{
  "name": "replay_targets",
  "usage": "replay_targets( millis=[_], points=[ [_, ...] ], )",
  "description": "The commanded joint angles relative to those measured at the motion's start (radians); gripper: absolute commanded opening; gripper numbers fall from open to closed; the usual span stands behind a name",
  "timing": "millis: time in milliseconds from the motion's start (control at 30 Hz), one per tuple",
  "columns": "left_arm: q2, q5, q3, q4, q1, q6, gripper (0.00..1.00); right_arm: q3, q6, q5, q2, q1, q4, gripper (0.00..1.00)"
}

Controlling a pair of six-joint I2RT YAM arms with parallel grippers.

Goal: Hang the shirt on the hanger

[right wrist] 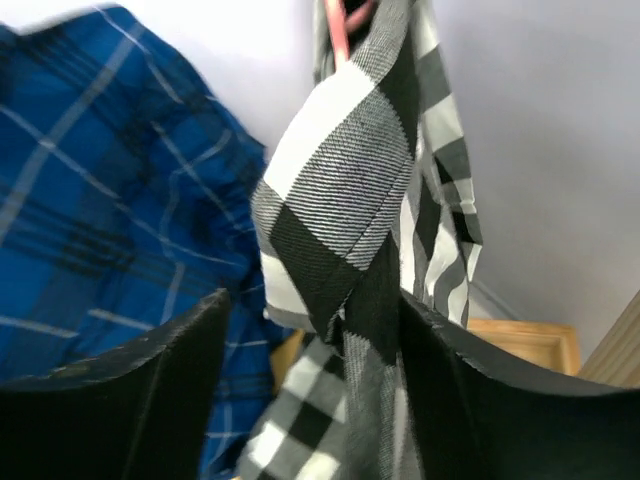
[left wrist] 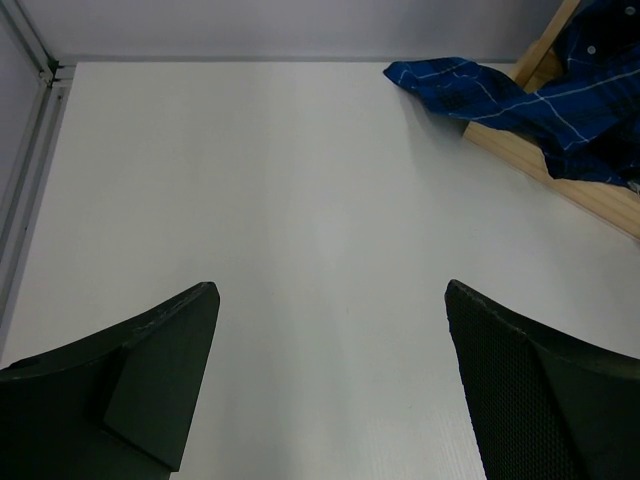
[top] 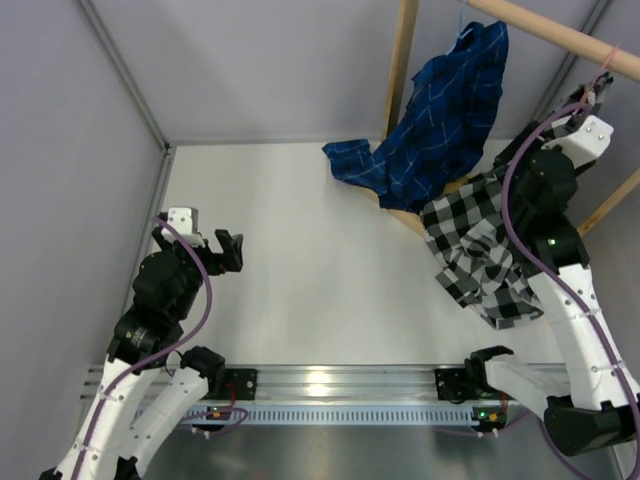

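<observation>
While the shirt (top: 478, 250) seems to hang off the hanger (right wrist: 338, 22) by the rod (top: 550, 30), I call it nearly done. Right hand (right wrist: 312, 300) part-open, fabric loose inside it, only backing off left. Left hand (left wrist: 330, 290) wide open, empty, above tabletop (left wrist: 250, 180).

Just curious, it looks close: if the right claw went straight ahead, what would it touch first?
The black-and-white checked shirt: a fold of it hangs right between the right claw and its open fingers, with the pink hanger higher up.
</observation>
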Motion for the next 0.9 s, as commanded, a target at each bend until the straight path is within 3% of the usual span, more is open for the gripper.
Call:
replay_targets(
  millis=[0, 67, 100, 200, 333, 467, 700, 867],
  points=[
    [-0.008, -0.027, -0.008, 0.052, 0.007, -0.012, 0.98, 0.055, 0.061, -0.104, -0.064, 0.004, -0.066, 0.69],
    [-0.009, -0.030, -0.008, 0.052, 0.007, -0.010, 0.98, 0.073, 0.072, -0.184, -0.066, 0.005, -0.096, 0.75],
    [-0.008, -0.034, -0.008, 0.054, 0.009, -0.012, 0.98, 0.093, 0.077, -0.210, -0.073, 0.004, -0.115, 0.86],
    [-0.009, -0.057, -0.006, 0.054, 0.007, -0.015, 0.98, 0.092, 0.081, -0.213, -0.131, 0.004, -0.184, 0.99],
    [-0.002, -0.093, 0.005, 0.054, 0.007, -0.029, 0.98, 0.125, 0.029, -0.320, -0.195, 0.004, -0.271, 0.99],
    [-0.008, -0.152, 0.017, 0.049, 0.007, -0.039, 0.98, 0.214, -0.064, -0.417, -0.222, 0.004, -0.540, 0.99],
    [-0.081, -0.235, 0.070, -0.053, 0.009, -0.053, 0.98, 0.141, -0.216, -0.471, -0.507, 0.004, -0.694, 0.99],
    [-0.109, -0.246, 0.146, -0.197, 0.007, -0.072, 0.98, 0.102, -0.227, -0.471, -0.644, 0.014, -0.774, 0.99]
  ],
)
